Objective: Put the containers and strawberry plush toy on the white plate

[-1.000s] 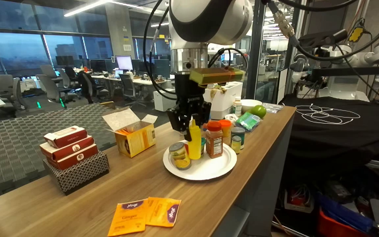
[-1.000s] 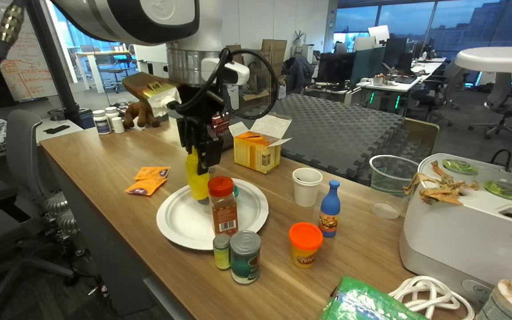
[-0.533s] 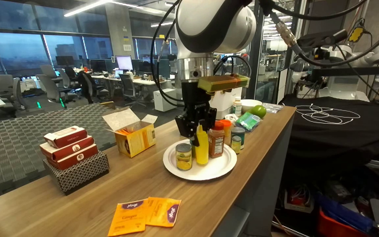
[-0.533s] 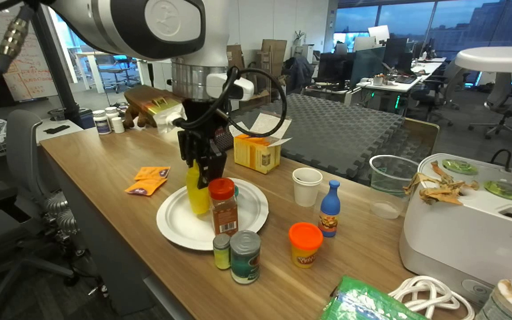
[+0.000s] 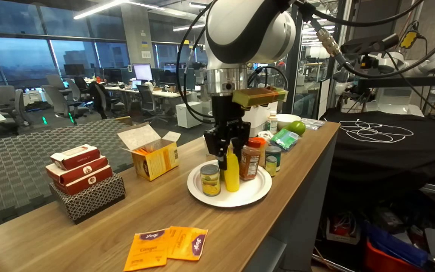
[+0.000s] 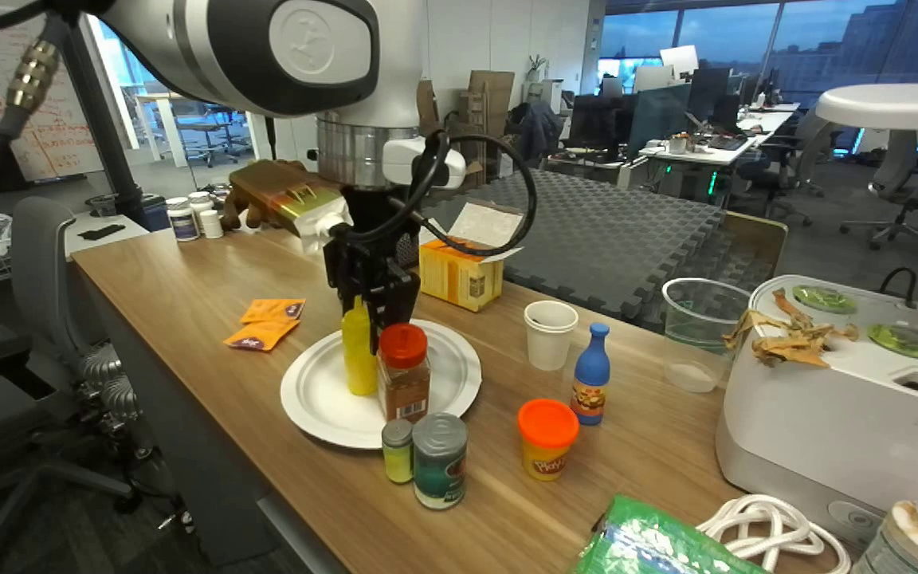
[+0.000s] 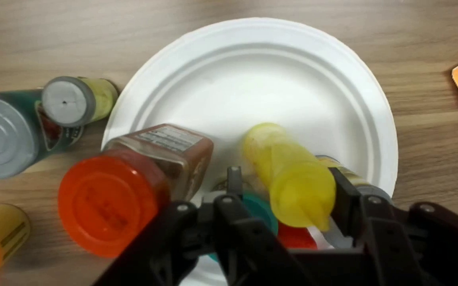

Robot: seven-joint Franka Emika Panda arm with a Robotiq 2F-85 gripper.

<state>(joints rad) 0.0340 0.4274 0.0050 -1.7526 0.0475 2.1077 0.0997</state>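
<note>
I found my tool (image 7: 286, 180) spread around the yellow bottle (image 5: 233, 177); contact unconfirmed. That bottle stood on the white plate (image 5: 253, 194), near the spice bottle (image 5: 250, 165).

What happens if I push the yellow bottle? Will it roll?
The yellow bottle would probably tip easily, being tall and narrow. Once down, it might roll, since its sides look round. It may feel squeezy, because its pointed nozzle looks like a sauce bottle's.
</note>
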